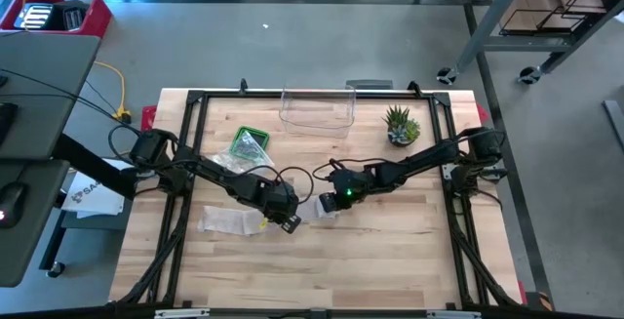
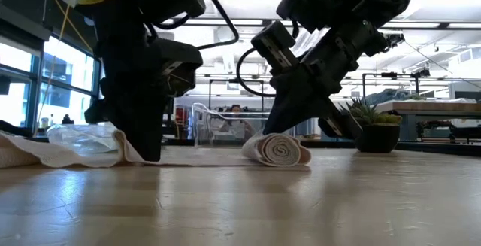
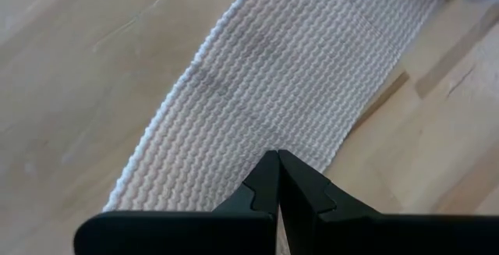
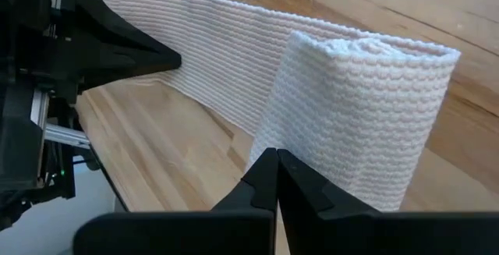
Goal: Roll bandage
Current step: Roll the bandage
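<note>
A white woven bandage lies on the wooden table. One end is wound into a roll (image 2: 279,150) resting on its side, with the spiral end facing the near edge. The loose strip (image 2: 203,156) runs flat from the roll toward the table's left. My left gripper (image 3: 277,155) is shut, its tips down on the strip a short way left of the roll; the high view shows my left gripper (image 1: 291,223) near the table's middle. My right gripper (image 4: 277,154) is shut at the roll, also seen in the high view (image 1: 327,202). My left gripper presses its shut fingertips down on the flat strip (image 3: 269,126), near the middle of the strip's width. It comes steeply from above. The strip lies flat on the table under the tips, in a single layer there. My right gripper sets its shut fingertips against the roll's curved outer side (image 4: 327,146). The fingers slant down from the table's right. The roll rests on the table with the strip leading away from its base.
A crumpled clear plastic wrapper (image 2: 83,137) lies left of my left gripper. A clear plastic box (image 1: 317,109) and a small potted plant (image 1: 402,124) stand at the far edge, and a green tray (image 1: 249,143) sits at the far left. Bare wood lies toward the near edge.
</note>
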### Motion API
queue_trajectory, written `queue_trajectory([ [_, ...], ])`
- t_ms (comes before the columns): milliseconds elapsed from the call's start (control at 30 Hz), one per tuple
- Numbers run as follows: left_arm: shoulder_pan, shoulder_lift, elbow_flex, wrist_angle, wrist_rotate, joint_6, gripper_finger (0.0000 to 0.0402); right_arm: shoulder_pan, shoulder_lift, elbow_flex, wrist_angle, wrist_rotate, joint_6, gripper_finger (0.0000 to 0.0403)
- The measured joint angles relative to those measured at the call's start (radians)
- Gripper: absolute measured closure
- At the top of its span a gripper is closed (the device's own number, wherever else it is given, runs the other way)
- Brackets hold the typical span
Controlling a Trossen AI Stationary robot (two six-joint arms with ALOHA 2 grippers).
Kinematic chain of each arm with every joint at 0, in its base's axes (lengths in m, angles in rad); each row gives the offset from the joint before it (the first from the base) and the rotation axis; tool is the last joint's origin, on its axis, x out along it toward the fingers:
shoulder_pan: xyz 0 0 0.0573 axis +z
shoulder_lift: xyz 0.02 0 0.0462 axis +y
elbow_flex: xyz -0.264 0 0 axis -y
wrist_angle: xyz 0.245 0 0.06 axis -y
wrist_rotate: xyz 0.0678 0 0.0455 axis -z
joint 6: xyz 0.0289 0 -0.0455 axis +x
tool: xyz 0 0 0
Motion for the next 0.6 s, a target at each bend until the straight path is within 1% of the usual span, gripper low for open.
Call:
queue_trajectory([
  [67, 0.000, 0.000, 0.000, 0.002, 0.001, 0.024, 0.0401, 0.000, 0.000, 0.000, 0.000, -0.002, 0.000, 0.0403],
  [200, 0.000, 0.000, 0.000, 0.005, 0.002, 0.021, 0.0401, 0.000, -0.006, 0.000, 0.013, -0.005, -0.001, 0.0403],
  [367, 0.000, 0.001, -0.001, 0.006, 0.001, 0.024, 0.0401, -0.009, -0.066, 0.000, 0.019, -0.011, -0.026, 0.0403],
  [433, 0.000, 0.001, -0.001, 0.007, 0.001, 0.025, 0.0401, -0.010, -0.087, 0.000, -0.016, -0.011, -0.033, 0.0403],
  [600, 0.000, 0.001, -0.002, 0.008, 0.001, 0.026, 0.0401, -0.008, -0.093, 0.000, -0.190, 0.009, -0.050, 0.0403],
])
